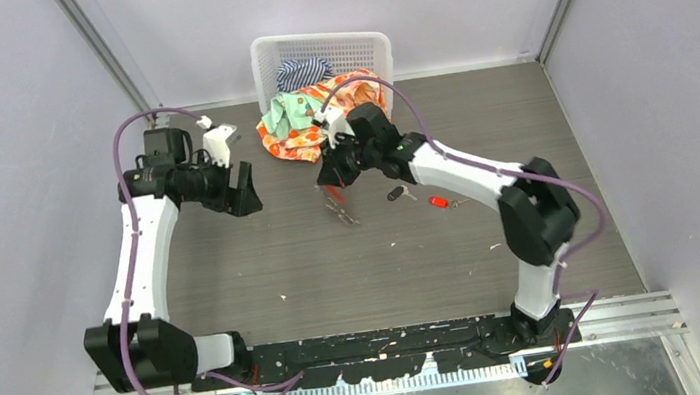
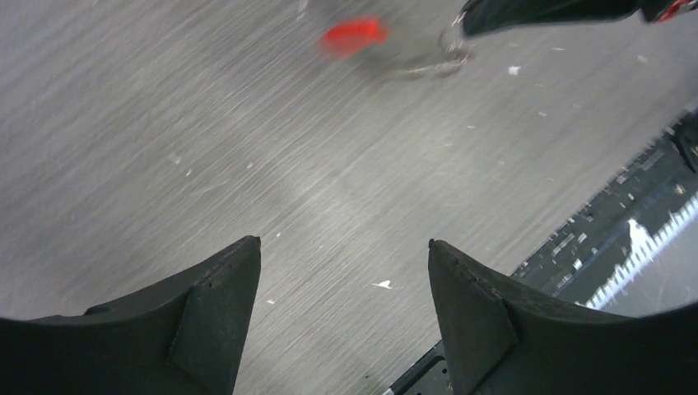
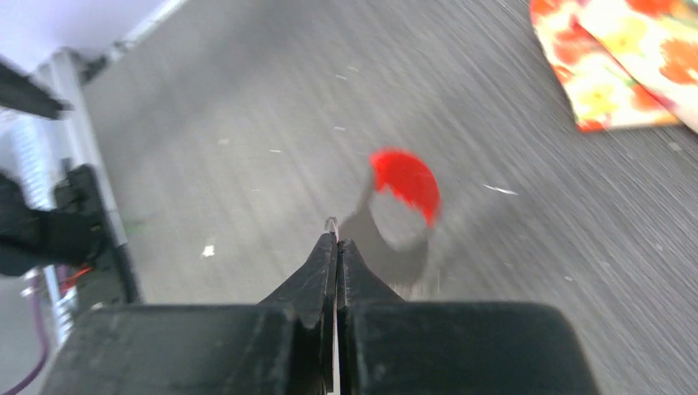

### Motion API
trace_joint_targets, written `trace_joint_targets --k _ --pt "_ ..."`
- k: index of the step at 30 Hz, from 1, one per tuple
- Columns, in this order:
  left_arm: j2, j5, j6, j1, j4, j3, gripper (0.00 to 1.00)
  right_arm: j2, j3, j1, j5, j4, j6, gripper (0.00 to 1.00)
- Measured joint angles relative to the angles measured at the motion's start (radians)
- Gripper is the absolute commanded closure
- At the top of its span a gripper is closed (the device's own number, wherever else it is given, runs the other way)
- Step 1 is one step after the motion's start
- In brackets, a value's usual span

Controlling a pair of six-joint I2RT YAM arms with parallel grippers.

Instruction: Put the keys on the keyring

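The top camera looks down from above and behind the arm bases (image 1: 537, 316), taking in the whole bench (image 1: 386, 274) from afar. The left wrist camera looks past the left hand (image 2: 343, 243), low across the bench toward the keyring (image 2: 428, 62). The right wrist camera, behind the right hand (image 3: 336, 239), sits close over that keyring. All three views share it.

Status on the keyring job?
Left fingers open, empty. Right fingers shut on keyring. Black key, red key loose on table nearby. Nothing in the way.
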Motion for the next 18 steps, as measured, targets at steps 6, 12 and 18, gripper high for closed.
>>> trace_joint_targets --k 6,12,18 --pt "-0.077 0.154 0.113 -0.07 -0.133 0.114 0.34 -0.244 -0.146 0.127 -0.017 0.068 0.002 0.99" --pt "-0.143 0.254 0.217 -0.136 -0.301 0.206 0.49 -0.393 -0.206 0.28 0.016 0.072 0.002 0.99" --pt "-0.244 0.392 0.284 -0.163 -0.462 0.249 0.47 -0.537 -0.23 0.455 0.121 0.073 0.002 0.99"
